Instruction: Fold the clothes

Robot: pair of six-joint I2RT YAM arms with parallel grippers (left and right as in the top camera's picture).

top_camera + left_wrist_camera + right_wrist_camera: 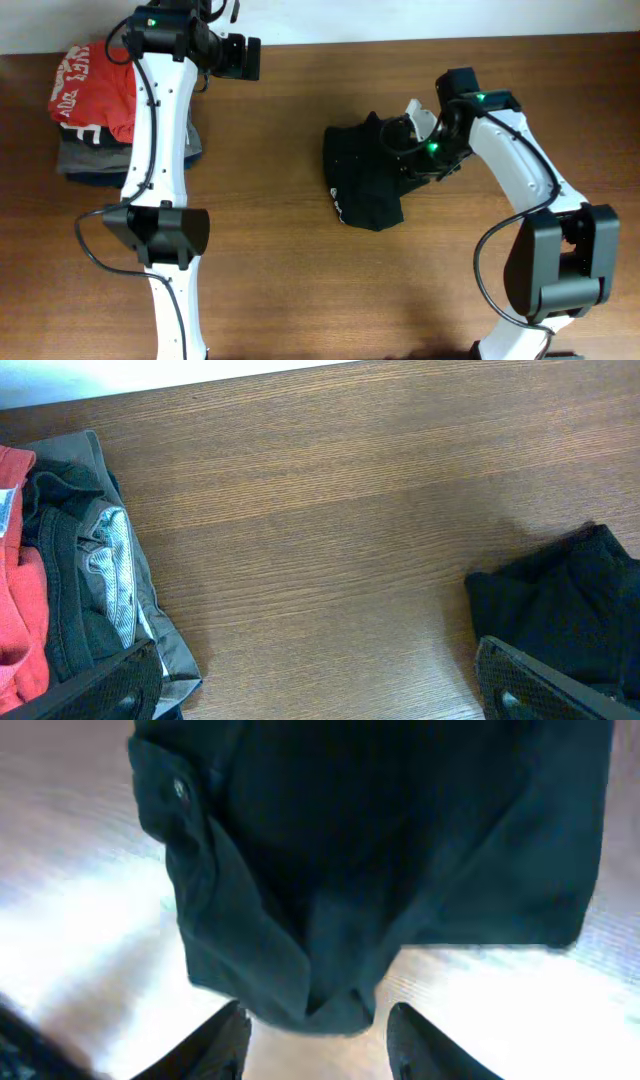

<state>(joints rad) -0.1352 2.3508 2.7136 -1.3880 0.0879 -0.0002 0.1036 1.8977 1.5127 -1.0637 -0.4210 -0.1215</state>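
A folded black garment [358,180] lies on the wooden table right of centre. It shows in the right wrist view [360,860] with a small button near its top left, and at the right edge of the left wrist view [560,610]. My right gripper [415,140] is open at the garment's right edge; its fingers [315,1040] straddle the near corner of the cloth without closing on it. My left gripper [240,57] is open and empty at the back of the table, its fingers wide apart [320,690] over bare wood.
A pile of clothes [95,105] with a red shirt on top sits at the back left, also in the left wrist view [70,590]. The table's far edge [400,38] meets a white wall.
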